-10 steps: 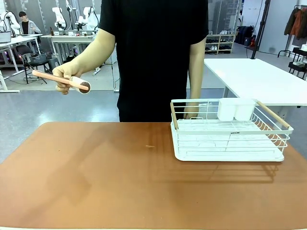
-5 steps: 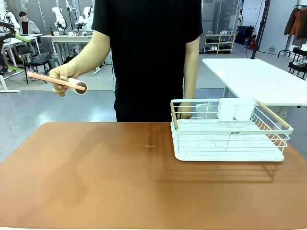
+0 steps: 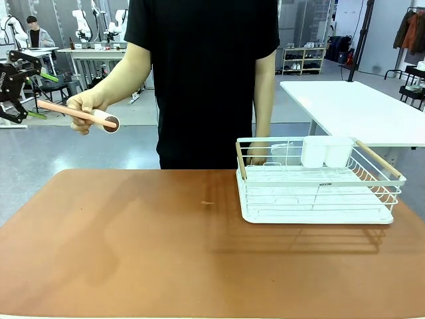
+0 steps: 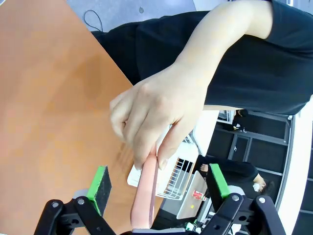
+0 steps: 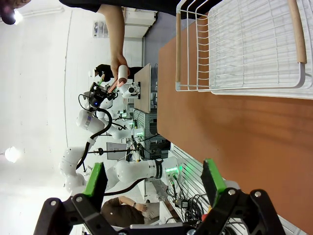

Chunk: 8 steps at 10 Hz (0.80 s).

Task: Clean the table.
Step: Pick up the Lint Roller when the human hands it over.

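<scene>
One item, table [image 3: 133,252]: filling the front view from side to side, carrying a white dish rack [image 3: 319,217] toward its far right corner and a small pale scrap [image 3: 208,203] near its middle. Judging as heavy and rigid, not for lifting; matte leather-like top probably gripping a little and giving slightly, so likely wanting even, moderate pressure rather than any hold. Taking hold instead, by best guess, at the free end of the pink handle of the roller [image 3: 80,113], being held out by the person's hand [image 3: 85,105] in the air off the far left corner. Pincers: left gripper [image 3: 40,95] standing released, green pads [image 4: 100,182] straddling that handle without yet pinching; right gripper [image 5: 154,180] also gaping, gripping nothing, with table top and rack ahead of it. Differing from a second ago: left gripper now reaching in at the left side where none was showing; hand and roller shifting slightly toward it; rack and scrap staying put
</scene>
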Each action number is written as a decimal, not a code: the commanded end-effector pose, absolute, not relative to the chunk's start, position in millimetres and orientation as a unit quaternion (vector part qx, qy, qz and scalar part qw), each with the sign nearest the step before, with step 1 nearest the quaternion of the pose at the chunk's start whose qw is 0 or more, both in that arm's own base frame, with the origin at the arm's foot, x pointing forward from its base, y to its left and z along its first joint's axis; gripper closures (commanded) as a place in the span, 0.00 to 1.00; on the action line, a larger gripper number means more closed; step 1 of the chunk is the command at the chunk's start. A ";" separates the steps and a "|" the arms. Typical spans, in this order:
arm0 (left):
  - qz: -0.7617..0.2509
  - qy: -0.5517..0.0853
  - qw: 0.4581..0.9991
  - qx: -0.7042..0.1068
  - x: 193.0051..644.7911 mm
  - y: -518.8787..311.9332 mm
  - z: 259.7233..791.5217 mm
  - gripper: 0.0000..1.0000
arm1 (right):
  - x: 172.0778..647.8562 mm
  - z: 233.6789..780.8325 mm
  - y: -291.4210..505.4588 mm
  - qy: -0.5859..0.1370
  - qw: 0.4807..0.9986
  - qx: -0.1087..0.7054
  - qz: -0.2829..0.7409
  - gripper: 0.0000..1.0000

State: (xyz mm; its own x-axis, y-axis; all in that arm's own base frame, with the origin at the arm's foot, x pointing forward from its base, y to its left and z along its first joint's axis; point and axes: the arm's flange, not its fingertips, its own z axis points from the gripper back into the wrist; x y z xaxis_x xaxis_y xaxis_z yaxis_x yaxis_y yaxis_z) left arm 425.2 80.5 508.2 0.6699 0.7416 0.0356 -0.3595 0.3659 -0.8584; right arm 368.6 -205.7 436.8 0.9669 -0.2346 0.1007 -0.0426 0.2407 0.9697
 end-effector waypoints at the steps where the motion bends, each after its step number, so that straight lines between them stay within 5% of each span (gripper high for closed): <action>1: 0.343 -0.234 0.787 -0.456 407.9 68.9 506.2 0.00 | 365.5 440.1 -203.4 -0.114 0.776 0.617 -0.061 0.00; 8: 0.332 -0.229 0.788 -0.466 406.0 57.6 484.6 0.00 | 365.5 440.1 -203.4 -0.114 0.776 0.617 -0.061 0.00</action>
State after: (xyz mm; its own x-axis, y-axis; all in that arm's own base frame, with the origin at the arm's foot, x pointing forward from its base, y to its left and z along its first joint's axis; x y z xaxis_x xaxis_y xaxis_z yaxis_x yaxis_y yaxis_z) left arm 404.8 59.6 493.9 0.6793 0.7333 0.0276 -0.3390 0.3470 -0.8745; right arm 368.6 -205.7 436.8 0.9669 -0.2345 0.1007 -0.0426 0.2408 0.9696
